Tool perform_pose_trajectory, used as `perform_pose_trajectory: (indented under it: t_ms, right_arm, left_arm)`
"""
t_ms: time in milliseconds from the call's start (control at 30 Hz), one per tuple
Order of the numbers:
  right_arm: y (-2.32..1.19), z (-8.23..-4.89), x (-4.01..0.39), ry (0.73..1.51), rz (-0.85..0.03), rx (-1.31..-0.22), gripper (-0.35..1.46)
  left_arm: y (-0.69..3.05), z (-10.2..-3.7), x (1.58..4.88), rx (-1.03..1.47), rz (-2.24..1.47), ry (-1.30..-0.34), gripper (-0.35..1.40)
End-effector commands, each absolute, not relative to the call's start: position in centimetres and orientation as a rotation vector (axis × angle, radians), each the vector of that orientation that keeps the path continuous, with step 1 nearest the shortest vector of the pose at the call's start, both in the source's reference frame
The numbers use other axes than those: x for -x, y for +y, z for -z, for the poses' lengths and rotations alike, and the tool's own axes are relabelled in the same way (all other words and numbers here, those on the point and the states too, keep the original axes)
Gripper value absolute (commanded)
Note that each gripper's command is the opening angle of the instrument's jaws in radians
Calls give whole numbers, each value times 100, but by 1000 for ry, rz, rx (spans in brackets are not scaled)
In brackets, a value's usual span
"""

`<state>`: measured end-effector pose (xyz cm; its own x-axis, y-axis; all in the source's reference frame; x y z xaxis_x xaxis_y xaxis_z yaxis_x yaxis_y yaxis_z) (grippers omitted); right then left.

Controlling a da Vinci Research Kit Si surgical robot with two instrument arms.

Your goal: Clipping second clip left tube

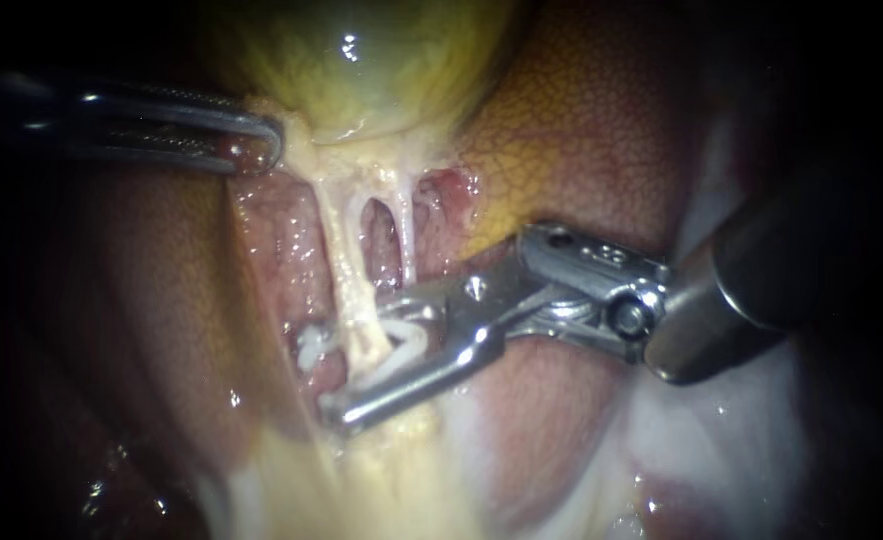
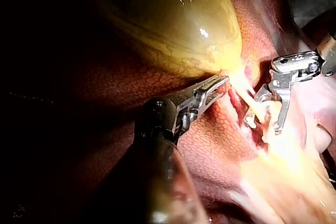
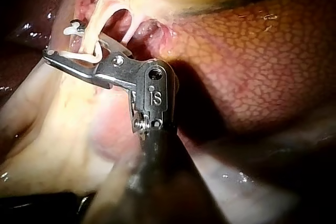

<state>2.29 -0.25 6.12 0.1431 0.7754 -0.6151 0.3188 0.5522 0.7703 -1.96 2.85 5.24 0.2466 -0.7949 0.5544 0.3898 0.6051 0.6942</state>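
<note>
Two pale tubes run down from the gallbladder (image 1: pixel 361 60): the left tube (image 1: pixel 346 255) and the thinner right tube (image 1: pixel 407 225). My right instrument (image 1: pixel 366 360) reaches in across the tissue, and its jaws straddle the left tube low down. They hold a white clip (image 1: pixel 406 335) around the tube; the right wrist view shows it (image 3: pixel 79 55) lying along one jaw. My left instrument (image 1: pixel 261 140) is shut on the gallbladder's neck and holds it to the left, as the left wrist view (image 2: pixel 220 83) also shows.
Mottled brown liver (image 1: pixel 581 130) lies to the right of the tubes and behind the right instrument's hinge. Raw pink tissue (image 1: pixel 281 240) surrounds both tubes. Pale yellow fatty tissue (image 1: pixel 391 470) spreads below the jaws.
</note>
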Motion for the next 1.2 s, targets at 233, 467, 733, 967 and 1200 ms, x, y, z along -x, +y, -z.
perform_pose_trajectory:
  t_ms: [233, 467, 733, 967, 1200]
  right_arm:
    - [-40, -615, -220, 1438, -361, -1041, 43]
    - [-54, -603, -218, 1472, -312, -1103, 42]
    - [-57, -596, -224, 1506, -315, -1119, 40]
    - [-54, -597, -228, 1538, -333, -1129, 37]
    - [-48, -596, -229, 1550, -351, -1133, 36]
  left_arm:
    - [285, -523, 194, -464, 848, -1032, -35]
    - [285, -523, 194, -464, 848, -1032, -35]
    - [285, -523, 194, -464, 848, -1032, -35]
    - [285, -523, 194, -464, 848, -1032, -35]
    - [285, -523, 194, -464, 848, -1032, -35]
